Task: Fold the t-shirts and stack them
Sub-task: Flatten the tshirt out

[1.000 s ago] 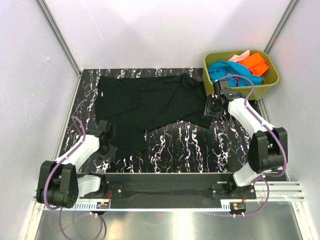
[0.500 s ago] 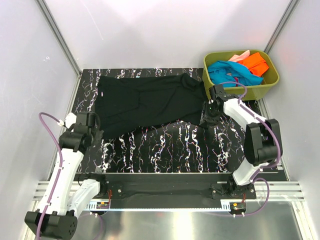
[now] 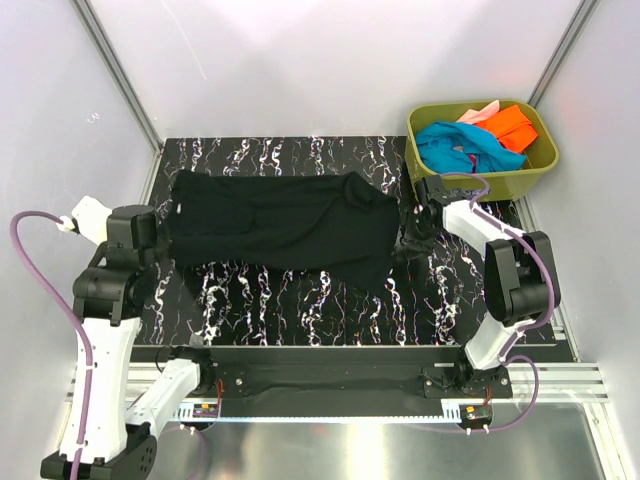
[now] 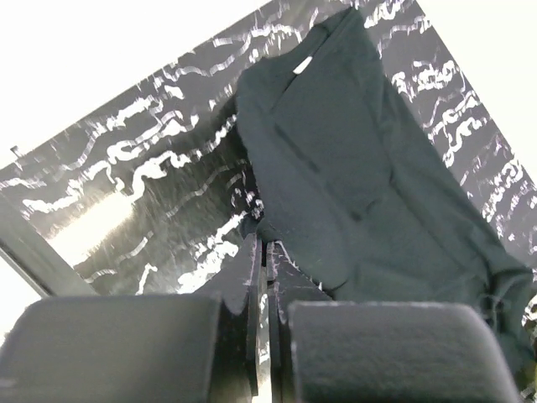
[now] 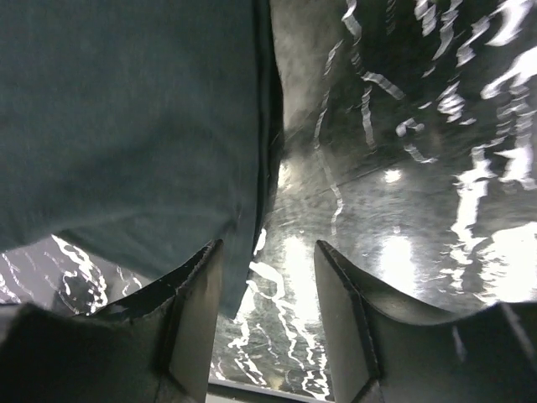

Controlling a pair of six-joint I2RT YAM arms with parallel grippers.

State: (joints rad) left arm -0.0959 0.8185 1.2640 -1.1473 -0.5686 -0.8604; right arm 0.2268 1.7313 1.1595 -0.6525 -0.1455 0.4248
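Observation:
The large black t-shirt [image 3: 285, 218] lies spread across the marbled table as a wide band; in the left wrist view it [image 4: 352, 168] stretches away from my fingers. My left gripper [image 3: 167, 233] is shut on its left edge, with the cloth pinched between the fingertips [image 4: 262, 245]. My right gripper [image 3: 408, 243] is open and low over the table at the shirt's right edge; the black cloth [image 5: 126, 109] reaches the left finger [image 5: 197, 311] and its hem lies just inside the gap. Teal [image 3: 455, 143], orange [image 3: 513, 127] and pink [image 3: 482, 113] t-shirts lie in the tub.
The olive-green tub [image 3: 540, 168] stands at the back right corner, right behind my right arm. White walls enclose the table on the left, back and right. The black rail [image 3: 330, 365] with the arm bases runs along the near edge.
My left arm has risen and swung left and back, dragging the shirt's near hem with it; the shirt has shifted left into a flatter band. My right gripper edged down along the shirt's right edge.

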